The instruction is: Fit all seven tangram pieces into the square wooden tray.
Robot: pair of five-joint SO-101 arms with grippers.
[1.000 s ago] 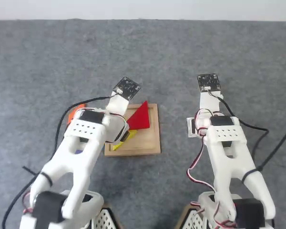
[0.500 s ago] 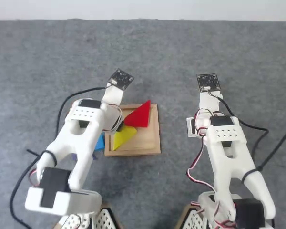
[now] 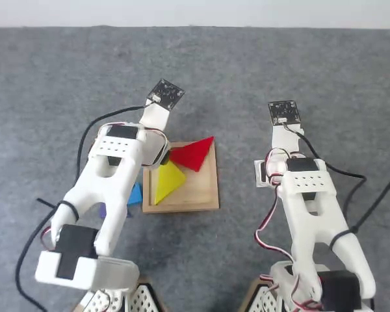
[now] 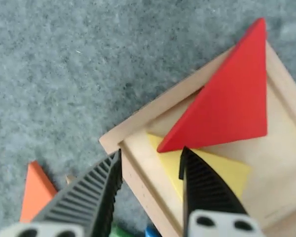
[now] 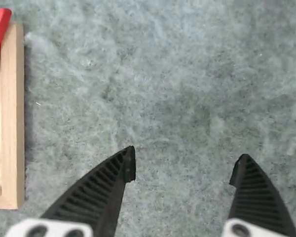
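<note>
The square wooden tray (image 3: pixel 205 195) lies between the two arms. A red triangle (image 3: pixel 194 154) lies tilted in it, one tip over the far rim, partly covering a yellow triangle (image 3: pixel 168 181). My left gripper (image 4: pixel 150 158) is open above the tray's far-left corner, holding nothing, with the red triangle (image 4: pixel 227 98) and yellow triangle (image 4: pixel 214 170) just beside it. An orange piece (image 4: pixel 35 190) lies on the carpet outside the tray. My right gripper (image 5: pixel 186 163) is open over bare carpet, right of the tray (image 5: pixel 10 123).
A blue piece (image 3: pixel 135 193) and a purple piece (image 3: pixel 103 209) lie on the grey carpet left of the tray, partly under the left arm. Open carpet stretches beyond the tray and around the right arm.
My left arm moved forward, uncovering the yellow triangle and the blue piece. The red triangle shifted slightly toward the tray's far right corner. The right arm stayed still.
</note>
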